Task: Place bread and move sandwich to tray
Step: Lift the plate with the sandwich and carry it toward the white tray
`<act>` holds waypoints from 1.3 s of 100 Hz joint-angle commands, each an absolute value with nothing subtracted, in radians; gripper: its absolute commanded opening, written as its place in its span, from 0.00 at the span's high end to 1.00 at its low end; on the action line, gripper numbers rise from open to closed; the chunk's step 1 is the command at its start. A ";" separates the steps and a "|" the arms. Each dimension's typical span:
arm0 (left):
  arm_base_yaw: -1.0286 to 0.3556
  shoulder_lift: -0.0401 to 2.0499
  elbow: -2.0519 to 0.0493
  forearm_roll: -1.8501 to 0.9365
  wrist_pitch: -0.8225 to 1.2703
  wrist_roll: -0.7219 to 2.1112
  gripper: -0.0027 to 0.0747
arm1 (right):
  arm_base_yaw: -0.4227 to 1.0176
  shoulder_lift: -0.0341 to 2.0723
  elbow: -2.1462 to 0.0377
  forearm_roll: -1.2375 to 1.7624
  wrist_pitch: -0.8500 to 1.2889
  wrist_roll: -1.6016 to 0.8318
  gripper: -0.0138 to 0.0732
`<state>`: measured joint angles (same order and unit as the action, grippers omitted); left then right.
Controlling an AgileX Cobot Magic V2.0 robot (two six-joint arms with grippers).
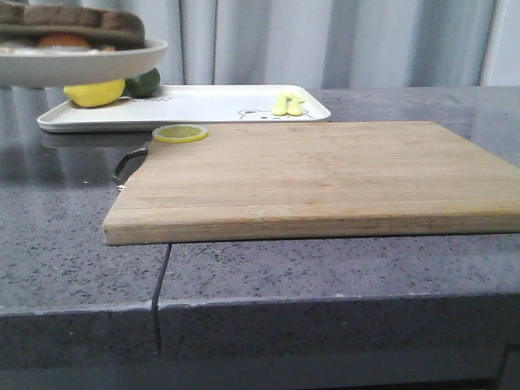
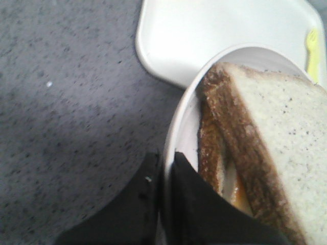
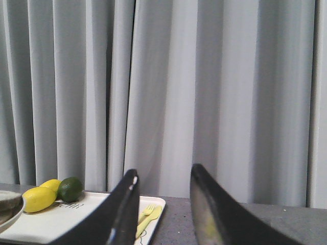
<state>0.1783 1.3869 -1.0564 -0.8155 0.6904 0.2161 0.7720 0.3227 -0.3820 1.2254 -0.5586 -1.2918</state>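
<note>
The sandwich (image 1: 73, 24) rides on a round white plate (image 1: 81, 65) held in the air at the far left, above the near-left end of the white tray (image 1: 211, 104). In the left wrist view the thick speckled bread (image 2: 286, 117) lies on top, with a thinner slice and a bit of egg (image 2: 235, 186) under it. My left gripper (image 2: 166, 161) is shut on the plate's rim (image 2: 176, 127), one finger inside and one outside. My right gripper (image 3: 163, 176) is open and empty, held up facing the curtain. Neither gripper shows in the front view.
A wooden cutting board (image 1: 325, 175) fills the table's middle, with a lemon slice (image 1: 180, 132) at its far left corner. On the tray lie a lemon (image 1: 95, 93), a lime (image 1: 145, 82) and yellow cutlery (image 1: 289, 105). A grey curtain hangs behind.
</note>
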 commanded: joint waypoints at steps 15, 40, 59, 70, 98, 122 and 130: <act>0.166 1.411 -1.238 -0.928 0.669 0.209 0.99 | 0.768 0.328 -0.407 1.190 -0.574 -1.303 0.53; 0.082 1.557 -1.419 -0.942 0.669 0.209 0.99 | 0.768 0.328 -0.407 1.190 -0.574 -1.303 0.53; 0.035 1.693 -1.552 -0.963 0.669 0.209 0.99 | 0.768 0.328 -0.407 1.190 -0.574 -1.303 0.53; 0.013 1.774 -1.622 -0.967 0.669 0.209 0.99 | 0.768 0.328 -0.407 1.190 -0.574 -1.303 0.53; -0.008 1.946 -1.784 -0.993 0.669 0.190 0.99 | 0.768 0.328 -0.407 1.190 -0.574 -1.303 0.53; -0.029 2.048 -1.874 -0.995 0.676 0.189 0.99 | 0.768 0.328 -0.407 1.190 -0.574 -1.303 0.53; -0.037 2.074 -1.889 -0.991 0.676 0.176 0.99 | 0.768 0.328 -0.407 1.190 -0.575 -1.303 0.53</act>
<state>-0.0232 2.1213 -1.8354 -0.9113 0.7063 0.2039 0.7720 0.3227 -0.3820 1.2254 -0.5586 -1.2918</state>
